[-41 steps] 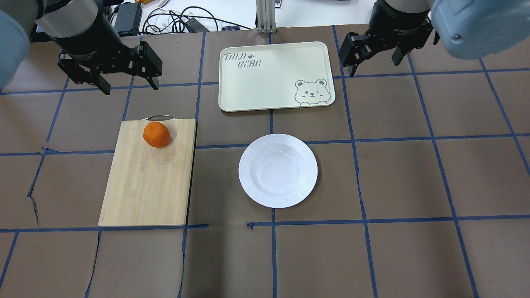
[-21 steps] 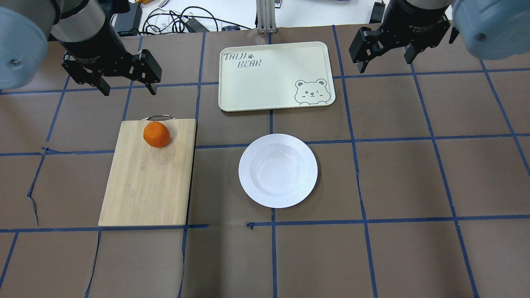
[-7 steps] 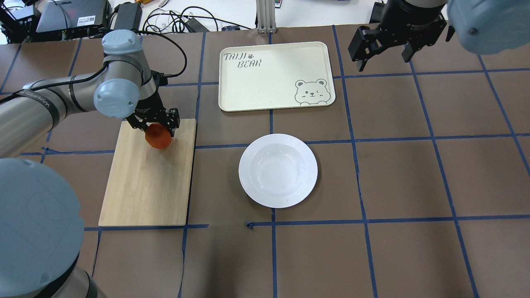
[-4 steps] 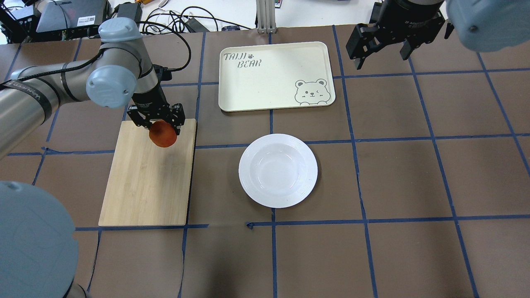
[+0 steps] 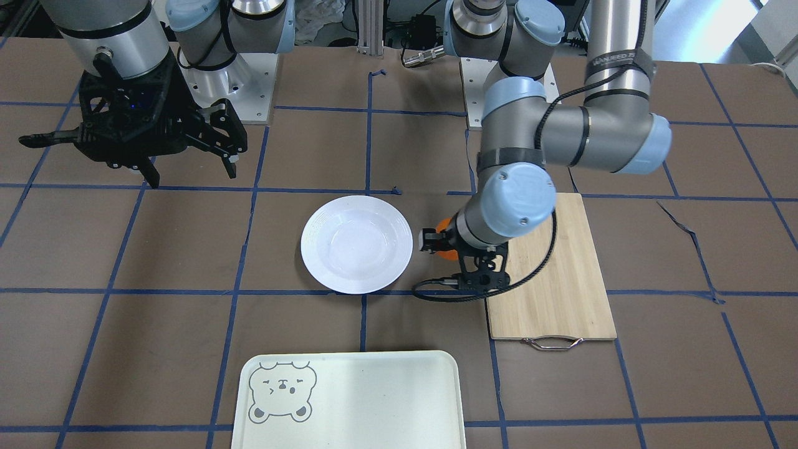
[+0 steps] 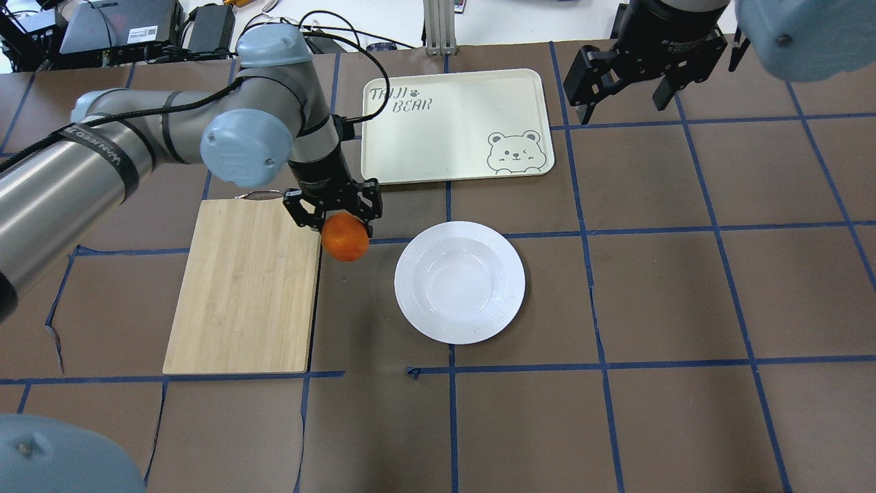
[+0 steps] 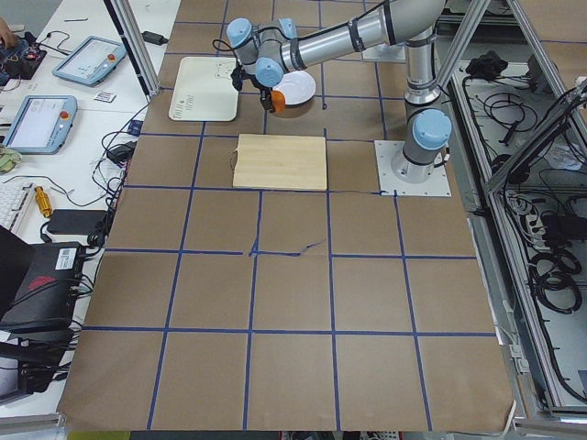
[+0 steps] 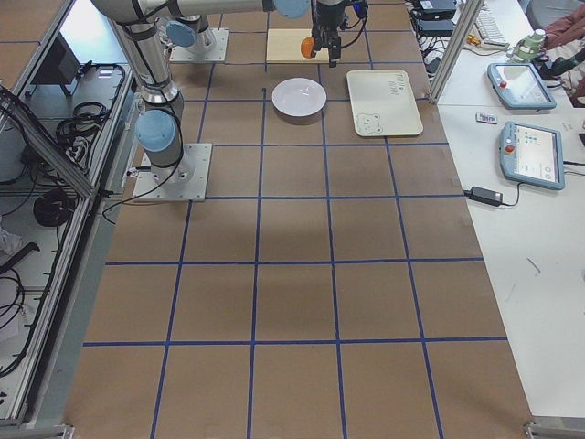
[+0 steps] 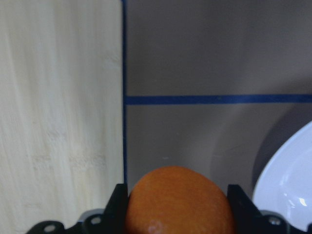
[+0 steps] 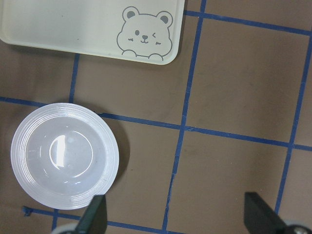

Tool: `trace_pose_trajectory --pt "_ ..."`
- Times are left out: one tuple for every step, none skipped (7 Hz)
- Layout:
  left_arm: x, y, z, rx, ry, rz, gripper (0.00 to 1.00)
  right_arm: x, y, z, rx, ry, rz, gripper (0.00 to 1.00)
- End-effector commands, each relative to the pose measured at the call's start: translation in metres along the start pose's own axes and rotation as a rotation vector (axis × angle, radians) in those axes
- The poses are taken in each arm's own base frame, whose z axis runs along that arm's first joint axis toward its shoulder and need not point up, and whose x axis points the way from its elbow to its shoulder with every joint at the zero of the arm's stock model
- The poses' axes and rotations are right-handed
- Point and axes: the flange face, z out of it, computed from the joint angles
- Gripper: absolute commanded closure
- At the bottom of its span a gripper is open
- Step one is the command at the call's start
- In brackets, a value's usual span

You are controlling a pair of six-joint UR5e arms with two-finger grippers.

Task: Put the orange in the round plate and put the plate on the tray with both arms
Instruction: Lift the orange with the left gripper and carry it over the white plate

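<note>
The orange (image 6: 345,237) hangs above the brown mat between the cutting board and the round plate (image 6: 460,281), with my left gripper (image 6: 335,218) shut on it. From the left wrist view the orange (image 9: 178,201) fills the space between the two fingers, and the plate's rim (image 9: 287,183) shows at right. The white plate (image 5: 356,243) lies bare in the middle of the table. The tray (image 6: 456,126) lies beyond it, bare, with a bear face in one corner. My right gripper (image 6: 626,103) hovers open, high over the table's far right, beside the tray.
A bamboo cutting board (image 6: 245,286) with a metal handle lies left of the plate. Cables and power bricks (image 6: 287,31) lie past the table's far edge. Blue tape lines grid the brown mat.
My left gripper came down onto the orange on the cutting board, shut on it, lifted it and carried it right, off the board toward the plate. The right gripper has barely shifted.
</note>
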Motion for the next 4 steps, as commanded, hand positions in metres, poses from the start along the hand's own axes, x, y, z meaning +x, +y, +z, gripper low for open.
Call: trace_pose_trajectory --pt "0.081 0.025 0.033 0.031 0.010 -0.126 0.80 0.014 -0.016 -0.006 0.074 -0.034 0.035 0.00" --pt "0.098 0.032 0.044 0.020 0.028 -0.171 0.80 0.024 -0.023 -0.009 0.087 -0.038 0.051 0.00" --pt "0.107 0.036 0.064 0.001 0.011 -0.166 0.80 0.031 -0.024 -0.008 0.085 -0.021 0.061 0.00" --pt "0.113 0.031 0.087 0.009 0.063 -0.168 0.71 0.034 -0.023 -0.004 0.076 -0.020 0.066 0.00"
